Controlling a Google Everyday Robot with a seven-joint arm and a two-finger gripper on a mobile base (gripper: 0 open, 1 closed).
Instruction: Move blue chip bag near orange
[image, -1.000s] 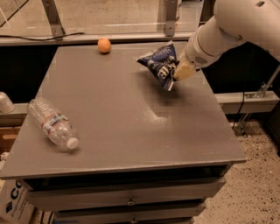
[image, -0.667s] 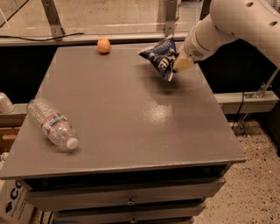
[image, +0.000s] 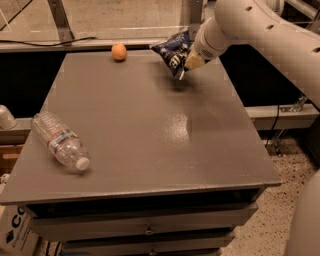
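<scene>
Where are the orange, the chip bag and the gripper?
orange (image: 119, 51): camera view, middle of the fruit
chip bag (image: 171, 48): camera view, crinkled blue front
gripper (image: 183, 68): camera view, between fingertips clamping the chip bag's right side

Grey table (image: 165, 130). Orange (image: 119, 51) at far edge. Blue chip bag (image: 172, 47) to its right, clamped in gripper (image: 186, 64) above the surface. Water bottle (image: 60, 142) lying near-left.

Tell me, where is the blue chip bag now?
In the camera view, the blue chip bag hangs above the table at its far edge, right of the orange, held by the gripper, whose jaws are shut on it.
</scene>
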